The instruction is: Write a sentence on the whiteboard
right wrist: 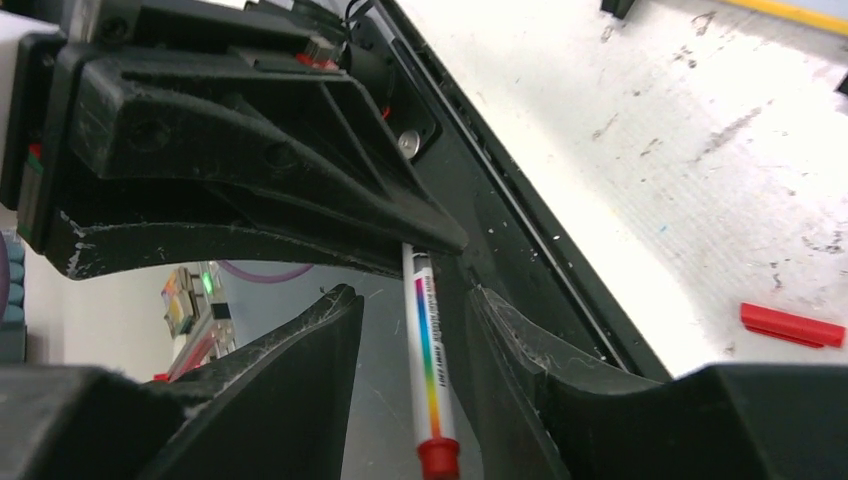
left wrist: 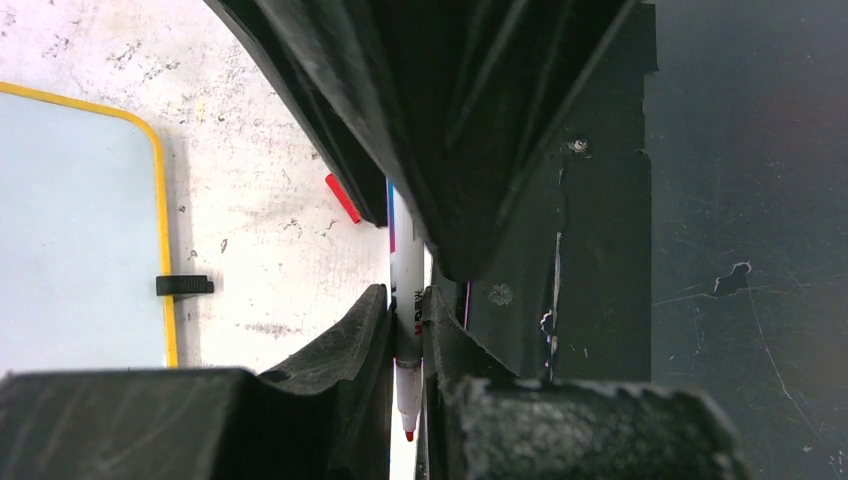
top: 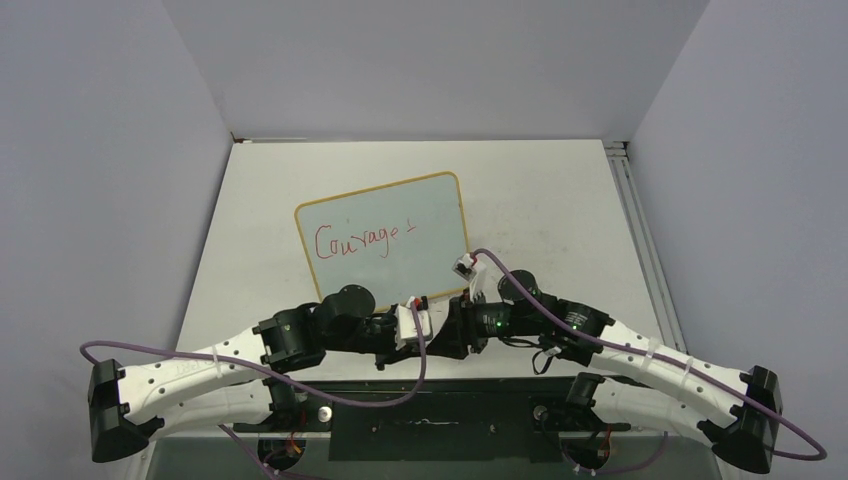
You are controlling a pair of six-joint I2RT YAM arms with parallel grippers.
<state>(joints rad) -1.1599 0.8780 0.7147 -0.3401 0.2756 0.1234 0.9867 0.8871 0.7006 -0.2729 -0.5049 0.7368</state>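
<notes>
Marker (left wrist: 406,250) clenched in left gripper (left wrist: 406,300), long axis running into parted, non-gripping jaws of right gripper (right wrist: 412,300) — whiteboard (top: 430,215) lies just beyond both, slightly leftward.

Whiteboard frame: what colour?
The whiteboard frame is yellow-orange; the left wrist view shows it best.

Cap (left wrist: 343,198) on table (left wrist: 260,100), near whiteboard (left wrist: 70,230)
</notes>
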